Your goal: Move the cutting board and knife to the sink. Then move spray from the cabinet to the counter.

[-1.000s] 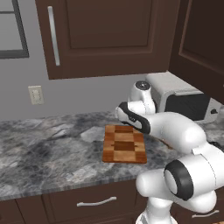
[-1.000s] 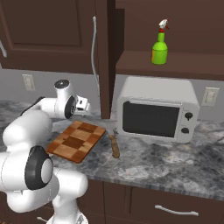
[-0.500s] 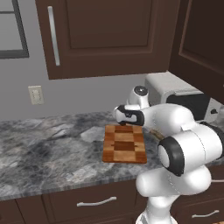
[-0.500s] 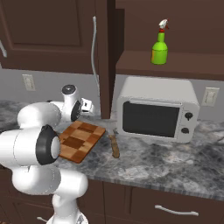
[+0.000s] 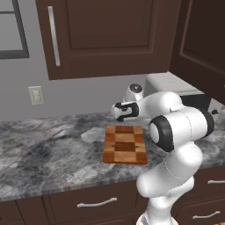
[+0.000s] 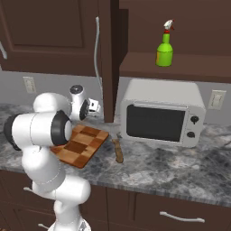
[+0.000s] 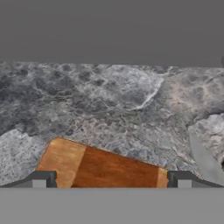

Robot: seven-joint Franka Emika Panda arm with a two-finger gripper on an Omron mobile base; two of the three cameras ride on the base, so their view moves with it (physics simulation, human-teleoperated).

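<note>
The checkered wooden cutting board lies flat on the grey marbled counter. The knife lies just to its right, in front of the microwave. My gripper hovers a little above the board's far end and holds nothing. In the hand view its open fingertips frame the board's far edge, the gripper centred on it. The green spray stands on the shelf of the open cabinet. The sink is out of view.
A white microwave stands on the counter right of the knife, under the spray's shelf. A closed cabinet door with a long silver handle hangs above the board. Wall sockets sit on the back wall. Drawers run below.
The arm's elbow and shoulder have swung up, while the hand has stayed almost still over the board's far end. The gripper stays open.
</note>
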